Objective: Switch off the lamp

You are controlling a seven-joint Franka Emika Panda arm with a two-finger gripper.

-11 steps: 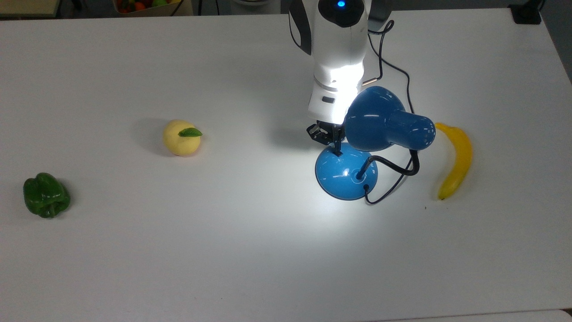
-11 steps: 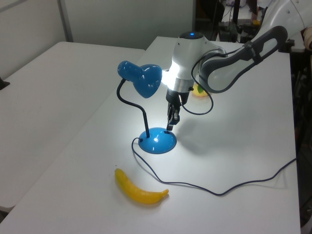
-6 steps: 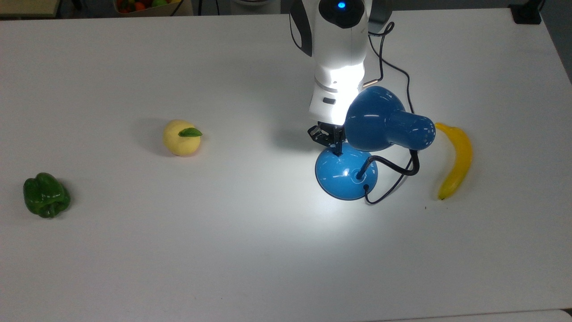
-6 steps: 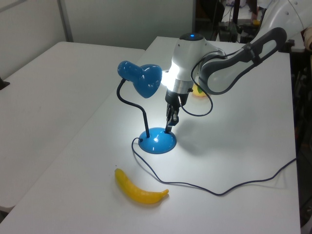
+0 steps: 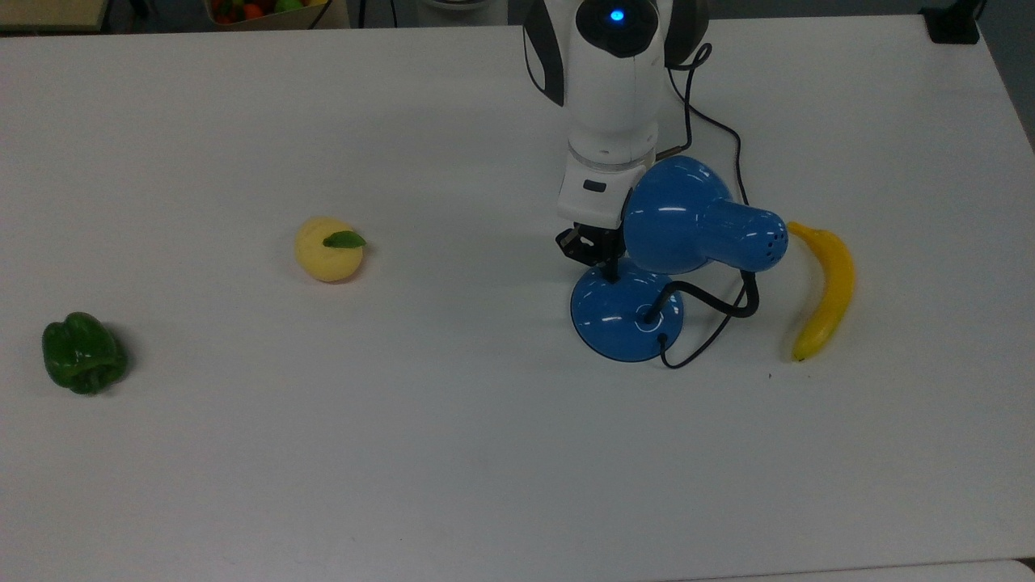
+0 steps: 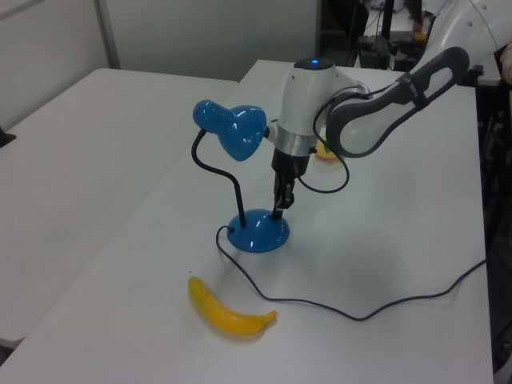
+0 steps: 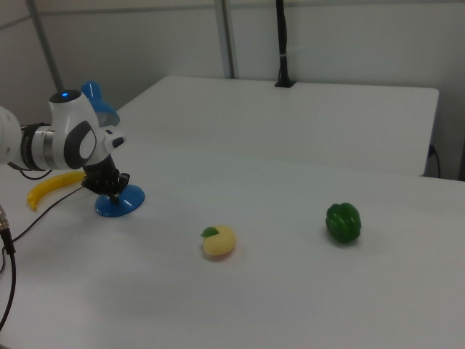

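White desk (image 5: 242, 453) fills the top view, and you see the lamp (image 5: 639, 283) right of centre, its shade over the round base, a banana (image 5: 825, 287) just to the top view's right, a yellow fruit (image 5: 327, 249) and a green pepper (image 5: 83, 352) well off to the top view's left. Your tool (image 5: 605, 263) sits on the base's far edge; I cannot tell how it is set. The bright pool of half a second ago is gone, so the switch press looks done.

From the left view, the tool (image 6: 278, 210) points straight down onto the base of the lamp (image 6: 258, 232), whose glow has vanished.

From the right view, the lamp (image 7: 118, 201) stands at the far left. Next, lift straight up, clear of the shade.
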